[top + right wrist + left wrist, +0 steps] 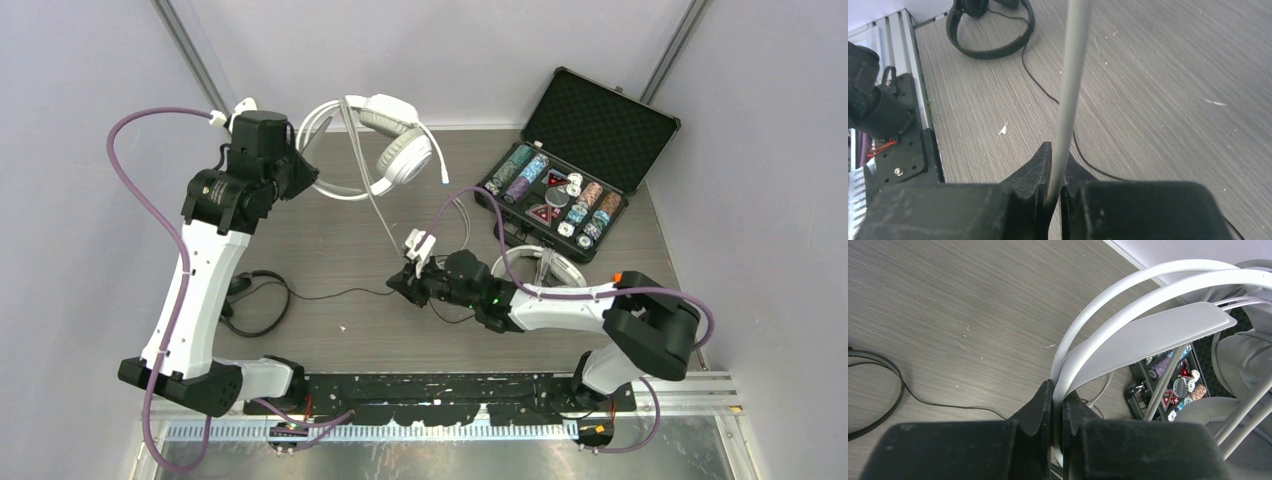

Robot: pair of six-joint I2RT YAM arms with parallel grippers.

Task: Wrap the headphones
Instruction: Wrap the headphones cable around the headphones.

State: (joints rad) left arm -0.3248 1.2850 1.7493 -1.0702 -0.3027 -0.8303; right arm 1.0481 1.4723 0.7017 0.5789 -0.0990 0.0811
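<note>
Place: a robotics lab test cell.
Enclosure: plain pale walls [80, 60] and metal frame posts [190, 45] box in a single wood-grain table [340, 330].
Rig: two robot arms [195, 290] bolted to a black mounting plate [440, 388] at the near edge.
Wiring: exposed purple cable [130, 180] loops off the arms.

Two white headsets [398, 150] [548, 262], one black headset [240, 287], one chip case [600, 125].

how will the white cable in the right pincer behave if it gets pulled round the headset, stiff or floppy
Probably floppy: the white cable looks thin and runs straight only because the right pincer holds it taut from the white headset. Slackened, it would likely sag or loop. Its smooth jacket may slide between the closed jaws.
</note>
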